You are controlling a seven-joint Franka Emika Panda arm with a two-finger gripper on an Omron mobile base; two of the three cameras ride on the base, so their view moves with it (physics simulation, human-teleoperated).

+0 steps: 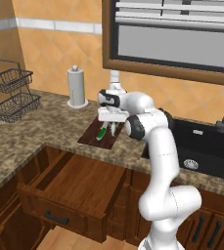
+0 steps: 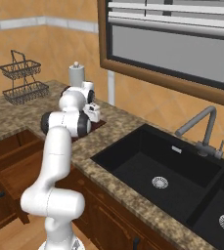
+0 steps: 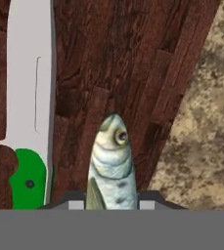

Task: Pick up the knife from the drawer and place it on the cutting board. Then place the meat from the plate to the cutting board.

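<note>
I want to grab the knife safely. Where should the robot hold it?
Take the knife by its green handle, coming straight down from above. It lies flat on the cutting board, and the handle is thick and blunt, unlike the blade.

Knife [image 3: 29, 97] flanks held meat [image 3: 112, 161]; board [image 3: 133, 58] beyond free.

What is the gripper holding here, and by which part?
The gripper is shut on the meat, a fish-shaped piece, gripped around its body, head pointing away over the cutting board, beside the knife.
</note>
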